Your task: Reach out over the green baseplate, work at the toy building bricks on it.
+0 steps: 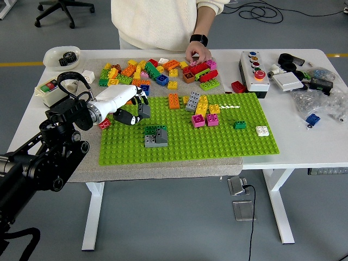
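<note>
- Grey floor all round, and a white table [326,147] across the middle of the frame; a grey mat [87,166] covers its left half.
- The green baseplate [217,142] lies centre frame, its near edge running close to the mat's front edge.
- My left hand [128,109] comes in from the lower left and sits over the baseplate's upper left corner. Its fingers [142,110] are curled downward, and they grip a dark grey brick.
- Just right of and below the hand stands a grey and green brick stack [155,136], with bare studs all around it.
- A second brick cluster [202,110] sits upper centre on the plate.
- A green brick [240,124] and a white brick [262,130] sit right, near the plate's edge.
- Loose bricks [141,73] crowd the mat beyond the far edge.
- The person's hand [198,53] rests on the pile, top centre.
</note>
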